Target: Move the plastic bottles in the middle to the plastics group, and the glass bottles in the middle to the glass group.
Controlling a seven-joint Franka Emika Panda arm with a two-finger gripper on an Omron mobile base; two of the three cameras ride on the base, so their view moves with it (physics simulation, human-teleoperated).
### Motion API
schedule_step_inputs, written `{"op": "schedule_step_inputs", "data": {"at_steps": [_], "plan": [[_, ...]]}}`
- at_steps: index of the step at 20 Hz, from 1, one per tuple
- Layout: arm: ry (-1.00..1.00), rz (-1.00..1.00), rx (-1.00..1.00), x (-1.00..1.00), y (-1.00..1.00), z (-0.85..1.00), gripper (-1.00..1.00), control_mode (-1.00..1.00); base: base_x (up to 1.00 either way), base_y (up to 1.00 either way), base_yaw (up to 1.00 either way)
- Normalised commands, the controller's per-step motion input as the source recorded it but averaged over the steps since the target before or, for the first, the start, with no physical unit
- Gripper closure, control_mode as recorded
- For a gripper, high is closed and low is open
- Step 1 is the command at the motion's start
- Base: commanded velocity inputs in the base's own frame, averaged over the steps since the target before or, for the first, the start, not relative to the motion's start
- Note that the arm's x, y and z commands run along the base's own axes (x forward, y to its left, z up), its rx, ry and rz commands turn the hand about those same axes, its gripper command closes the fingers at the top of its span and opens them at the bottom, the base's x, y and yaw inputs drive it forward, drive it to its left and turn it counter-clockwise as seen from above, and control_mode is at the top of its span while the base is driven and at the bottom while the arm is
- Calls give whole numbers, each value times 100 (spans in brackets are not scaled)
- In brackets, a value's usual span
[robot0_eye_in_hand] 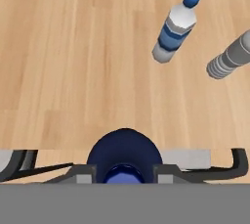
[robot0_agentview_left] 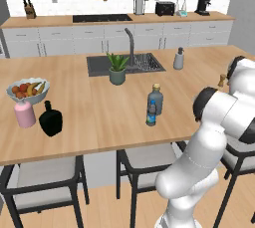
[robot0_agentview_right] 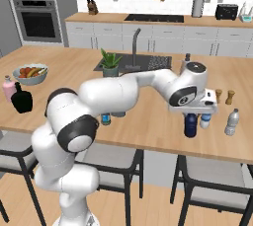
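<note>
My gripper point(robot0_agentview_right: 191, 113) is shut on the dark navy plastic bottle point(robot0_agentview_right: 190, 126), holding it upright by its top close to the counter; contact with the wood cannot be judged. From the hand, the navy bottle point(robot0_eye_in_hand: 124, 154) sits between the fingers of the gripper point(robot0_eye_in_hand: 124, 171). Just beyond it stand the plastics group's clear water bottle point(robot0_eye_in_hand: 175, 27) point(robot0_agentview_right: 205, 120) and pale grey bottle point(robot0_eye_in_hand: 229, 59) point(robot0_agentview_right: 231, 122). In the middle stand the grey-blue glass bottle point(robot0_agentview_left: 156, 95) and a small blue-labelled plastic bottle point(robot0_agentview_left: 151, 113). The glass group, a pink bottle point(robot0_agentview_left: 24, 113) and a black bottle point(robot0_agentview_left: 50, 119), is far left.
Two brown shakers point(robot0_agentview_right: 218, 95) point(robot0_agentview_right: 230, 96) stand behind the plastics group. A fruit bowl point(robot0_agentview_left: 27, 90) sits by the glass group. A potted plant point(robot0_agentview_left: 117, 67), the sink point(robot0_agentview_left: 144, 63) and a soap dispenser point(robot0_agentview_left: 178, 58) lie further back. Stools stand along the counter's near edge.
</note>
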Motion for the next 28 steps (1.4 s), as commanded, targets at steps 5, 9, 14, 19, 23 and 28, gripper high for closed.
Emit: {"op": "schedule_step_inputs", "data": {"at_steps": [5,9,14,19,23,28], "plan": [[-1,0,0,6,-3,-14,100,-100,0,0,0],[-1,9,-1,1,24,-42,100,-100,0,0,0],[0,11,-5,12,17,-39,100,-100,0,0,0],[-3,3,-9,46,0,-2,100,-100,0,0,0],[-1,0,-7,22,-5,0,100,-100,0,0,0],[-1,-11,0,0,-19,-3,100,-100,0,0,0]]}}
